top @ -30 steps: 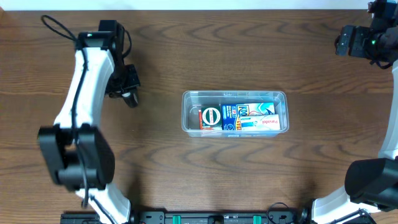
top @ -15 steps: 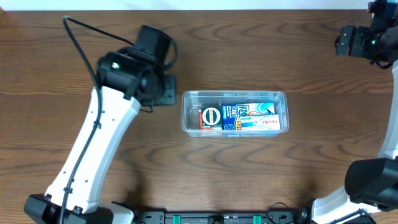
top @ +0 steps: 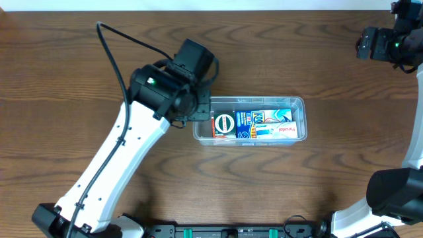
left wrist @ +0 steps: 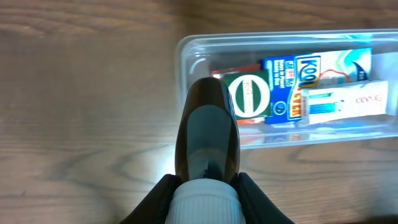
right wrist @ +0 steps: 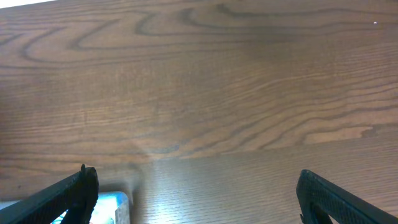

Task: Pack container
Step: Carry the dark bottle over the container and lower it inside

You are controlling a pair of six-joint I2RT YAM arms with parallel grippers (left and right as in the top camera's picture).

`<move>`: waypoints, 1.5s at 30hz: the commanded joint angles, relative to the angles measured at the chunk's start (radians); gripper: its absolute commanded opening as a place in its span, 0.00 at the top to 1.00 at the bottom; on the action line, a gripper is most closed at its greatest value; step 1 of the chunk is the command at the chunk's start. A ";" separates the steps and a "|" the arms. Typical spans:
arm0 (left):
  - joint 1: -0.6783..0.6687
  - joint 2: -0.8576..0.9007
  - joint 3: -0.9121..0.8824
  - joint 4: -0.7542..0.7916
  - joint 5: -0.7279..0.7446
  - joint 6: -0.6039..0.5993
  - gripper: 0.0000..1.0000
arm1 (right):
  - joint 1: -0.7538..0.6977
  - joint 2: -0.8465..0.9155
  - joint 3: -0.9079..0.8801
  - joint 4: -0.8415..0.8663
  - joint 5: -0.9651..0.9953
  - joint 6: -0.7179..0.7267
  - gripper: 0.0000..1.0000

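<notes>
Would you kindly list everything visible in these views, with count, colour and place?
table: one, brown wood, under everything
container: one, clear, centre of table
green box: one, green with white oval label, container's left part
red box: one, red, peeking out around the green box
blue box: one, blue and white, container's middle
white box: one, white and teal, beside the blue box
bottle: one, brown with white cap, over container's left end
left arm: white and black, reaching from lower left
right arm: black, far right corner
left hand: shut on the bottle
right hand: open, empty
</notes>
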 commanded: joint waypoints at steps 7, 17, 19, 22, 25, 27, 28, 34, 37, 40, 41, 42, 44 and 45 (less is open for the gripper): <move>-0.043 0.113 0.022 -0.017 -0.045 -0.069 0.72 | -0.008 -0.007 0.009 -0.001 -0.001 0.016 0.01; -0.050 0.193 0.022 -0.015 -0.053 -0.089 0.72 | -0.008 -0.007 0.009 -0.001 -0.001 0.016 0.01; -0.050 0.201 0.021 -0.013 -0.061 -0.118 0.71 | -0.008 -0.007 0.009 -0.001 -0.001 0.016 0.01; -0.050 0.214 0.021 -0.003 -0.060 -0.133 0.72 | -0.008 -0.007 0.009 -0.001 -0.001 0.016 0.01; -0.050 0.231 0.021 0.007 -0.060 -0.137 0.72 | -0.008 -0.007 0.009 -0.001 -0.001 0.016 0.01; -0.050 0.241 0.020 0.011 -0.060 -0.146 0.72 | -0.008 -0.007 0.009 -0.001 -0.001 0.016 0.01; -0.050 0.246 0.020 0.013 -0.061 -0.148 0.72 | -0.008 -0.007 0.009 -0.001 -0.001 0.016 0.01; -0.050 0.289 0.020 0.024 -0.064 -0.151 0.72 | -0.008 -0.007 0.009 -0.001 -0.001 0.016 0.01; -0.050 0.312 0.020 0.026 -0.064 -0.151 0.71 | -0.008 -0.007 0.009 -0.001 -0.001 0.016 0.01; -0.050 0.340 0.020 0.027 -0.066 -0.154 0.72 | -0.008 -0.007 0.009 -0.001 -0.001 0.016 0.01; -0.049 0.348 0.020 0.027 -0.069 -0.154 0.72 | -0.008 -0.007 0.009 -0.001 -0.001 0.016 0.01; -0.050 0.357 0.020 0.027 -0.074 -0.155 0.71 | -0.008 -0.007 0.009 -0.001 -0.001 0.016 0.01; -0.050 0.376 0.020 0.029 -0.076 -0.155 0.72 | -0.008 -0.007 0.009 -0.001 -0.001 0.016 0.01; -0.049 0.383 0.019 0.030 -0.076 -0.159 0.72 | -0.008 -0.007 0.009 -0.001 -0.001 0.016 0.01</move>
